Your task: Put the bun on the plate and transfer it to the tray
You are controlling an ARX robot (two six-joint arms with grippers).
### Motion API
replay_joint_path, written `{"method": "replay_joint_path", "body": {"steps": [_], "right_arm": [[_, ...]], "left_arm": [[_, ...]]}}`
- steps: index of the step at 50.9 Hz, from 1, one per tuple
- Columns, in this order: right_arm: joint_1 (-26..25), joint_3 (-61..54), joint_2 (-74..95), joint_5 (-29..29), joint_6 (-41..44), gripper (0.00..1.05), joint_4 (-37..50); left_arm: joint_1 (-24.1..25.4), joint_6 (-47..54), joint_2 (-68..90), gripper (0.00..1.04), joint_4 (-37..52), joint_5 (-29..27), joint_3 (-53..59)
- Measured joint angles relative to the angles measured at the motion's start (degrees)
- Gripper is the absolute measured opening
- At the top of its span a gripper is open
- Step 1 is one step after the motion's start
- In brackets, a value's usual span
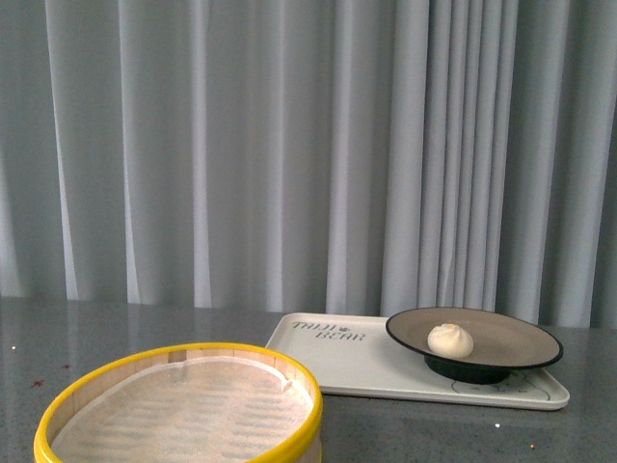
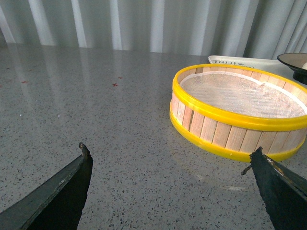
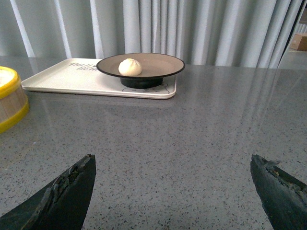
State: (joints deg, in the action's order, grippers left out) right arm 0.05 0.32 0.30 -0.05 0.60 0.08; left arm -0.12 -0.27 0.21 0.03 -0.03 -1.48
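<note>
From the front camera I see the bun (image 1: 450, 340) sitting in the plate (image 1: 511, 340), which stands on the right end of the tray (image 1: 359, 365), with the yellow-rimmed steamer basket (image 1: 183, 410) nearer to me than the tray. On my left wrist camera the left tool (image 2: 170, 160) is spread wide and empty above the grey tabletop (image 2: 96, 120), just short of that basket (image 2: 237, 110). On the right wrist camera the right tool (image 3: 172, 165) is likewise wide apart and empty, well short of the tray (image 3: 72, 76) carrying plate (image 3: 158, 64) and bun (image 3: 130, 67).

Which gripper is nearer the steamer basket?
Left. The left gripper hangs open just in front of the steamer basket; the right gripper is open over bare table, basket at the frame edge.
</note>
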Motion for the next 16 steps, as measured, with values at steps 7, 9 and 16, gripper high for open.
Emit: {"method": "replay_joint_path", "body": {"steps": [7, 9, 16], "right_arm": [[0.0, 0.0, 0.0, 0.0, 0.0, 0.96, 0.0], [0.0, 0.0, 0.0, 0.0, 0.0, 0.96, 0.0], [0.0, 0.0, 0.0, 0.0, 0.0, 0.96, 0.0]], "left_arm": [[0.0, 0.0, 0.0, 0.98, 0.0, 0.0, 0.0], [0.0, 0.0, 0.0, 0.98, 0.0, 0.0, 0.0], [0.0, 0.0, 0.0, 0.98, 0.0, 0.0, 0.0]]}}
